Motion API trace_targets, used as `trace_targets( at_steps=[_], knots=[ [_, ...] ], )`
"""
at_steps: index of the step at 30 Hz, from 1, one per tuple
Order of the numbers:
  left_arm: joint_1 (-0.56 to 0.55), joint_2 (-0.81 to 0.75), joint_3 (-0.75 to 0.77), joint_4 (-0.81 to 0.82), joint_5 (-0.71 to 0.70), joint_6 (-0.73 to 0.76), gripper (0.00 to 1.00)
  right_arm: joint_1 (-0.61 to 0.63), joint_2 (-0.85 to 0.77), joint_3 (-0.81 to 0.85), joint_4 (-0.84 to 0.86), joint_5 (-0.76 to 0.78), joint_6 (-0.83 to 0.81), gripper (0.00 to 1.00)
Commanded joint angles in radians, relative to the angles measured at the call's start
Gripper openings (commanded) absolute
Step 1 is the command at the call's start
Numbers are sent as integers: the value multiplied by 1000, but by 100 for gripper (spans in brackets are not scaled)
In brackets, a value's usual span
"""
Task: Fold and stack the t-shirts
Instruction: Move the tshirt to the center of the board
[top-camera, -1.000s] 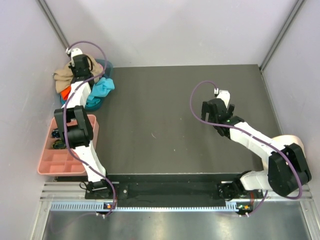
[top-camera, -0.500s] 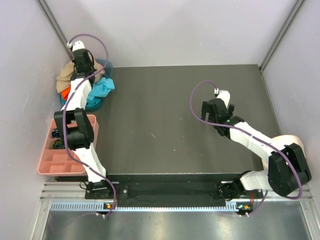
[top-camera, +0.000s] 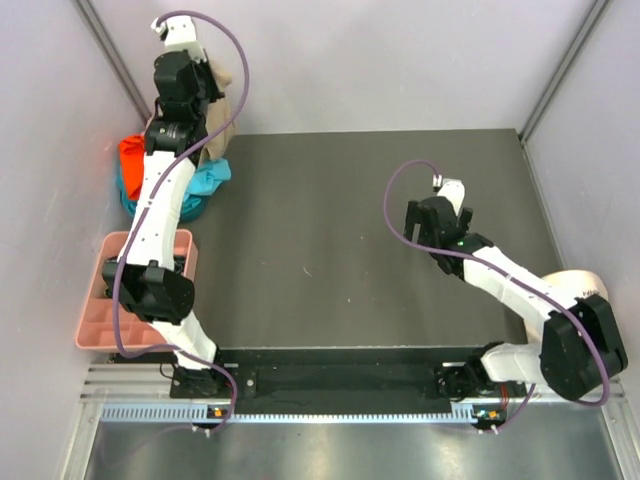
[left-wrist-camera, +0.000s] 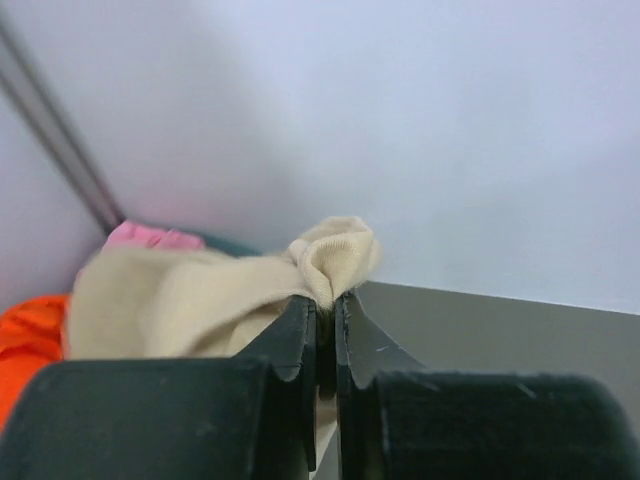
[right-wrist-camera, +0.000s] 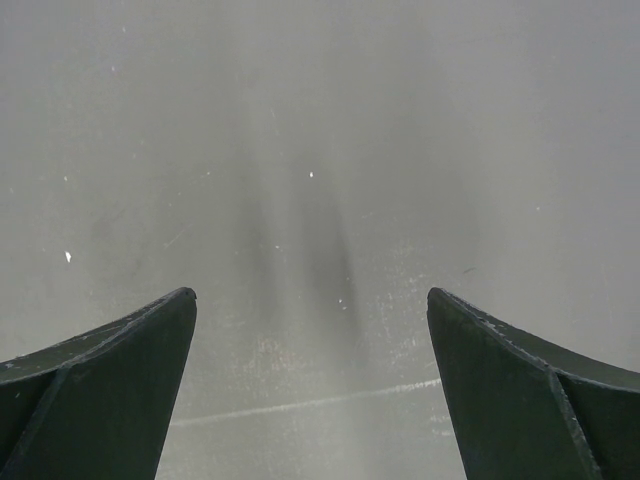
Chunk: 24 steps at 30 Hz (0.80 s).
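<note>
My left gripper (top-camera: 203, 78) is raised high at the back left and shut on a fold of the tan t-shirt (top-camera: 226, 112), which hangs from it above the pile. In the left wrist view the jaws (left-wrist-camera: 325, 296) pinch the tan t-shirt (left-wrist-camera: 180, 300); a pink t-shirt (left-wrist-camera: 150, 237) and the orange t-shirt (left-wrist-camera: 25, 330) show behind it. The orange t-shirt (top-camera: 132, 155) and turquoise t-shirt (top-camera: 205, 180) lie in a teal basket (top-camera: 128, 203). My right gripper (top-camera: 430, 222) is open and empty over the dark table (right-wrist-camera: 320, 150), its jaws wide apart.
A pink compartment tray (top-camera: 100, 325) stands at the left edge beside the left arm. A cream cap (top-camera: 590, 285) lies at the right edge behind the right arm. Grey walls close in the table on three sides.
My left gripper has risen up and back from the pile, lifting the tan t-shirt off it; the orange t-shirt now shows uncovered. The right arm has barely moved.
</note>
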Motion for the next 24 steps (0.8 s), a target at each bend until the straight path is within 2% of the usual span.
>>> trace_targets(
  at_steps=[1,5,11,19,24],
  knots=[
    [-28,-58,135,22,64,27,0,8,-64,4,3,38,18,99],
    [-32,-23,260,21,161,-16,0,8,-95,-4,-9,63,24,99],
    [-59,-1,276,79,366,-133,0,7,-193,-32,-25,142,32,99],
    [-233,23,281,94,535,-194,0,10,-274,-35,-39,214,29,99],
    [-347,14,193,131,601,-223,0,8,-308,-36,-43,237,24,99]
  ],
)
